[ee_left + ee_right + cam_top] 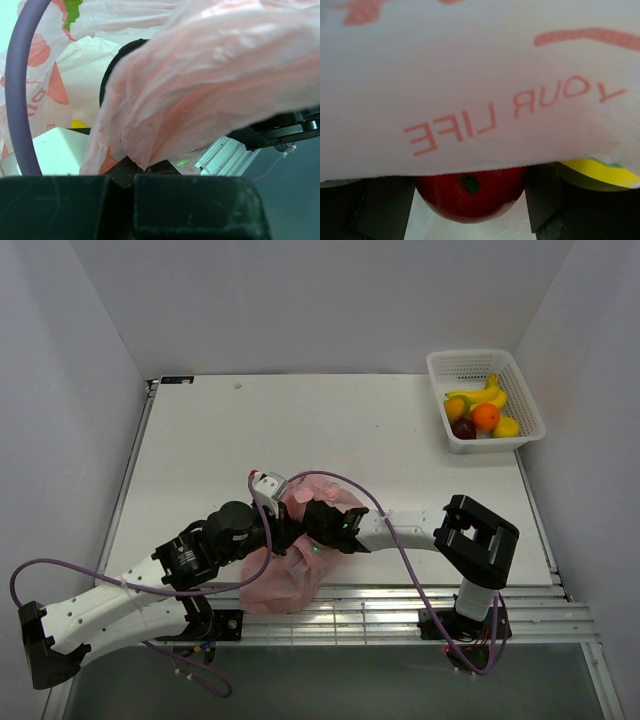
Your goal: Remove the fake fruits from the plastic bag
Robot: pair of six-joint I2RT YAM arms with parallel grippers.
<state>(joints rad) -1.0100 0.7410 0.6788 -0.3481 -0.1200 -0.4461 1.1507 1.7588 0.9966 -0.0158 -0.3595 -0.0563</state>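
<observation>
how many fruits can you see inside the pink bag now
2. A glossy red plastic fruit sits between the fingers of the right pincer; a yellow plastic fruit lies right of it, under the edge of the thin pink plastic bag. Others may be hidden.

Seen from above, the plastic bag point(300, 565) buries the fingertips of the right hand point(467, 212). In the right wrist view its film covers the top of the red fruit point(470, 197) and most of a yellow fruit point(605, 177), which the edge cuts off. Whether the right hand touches the red fruit is unclear.
</observation>
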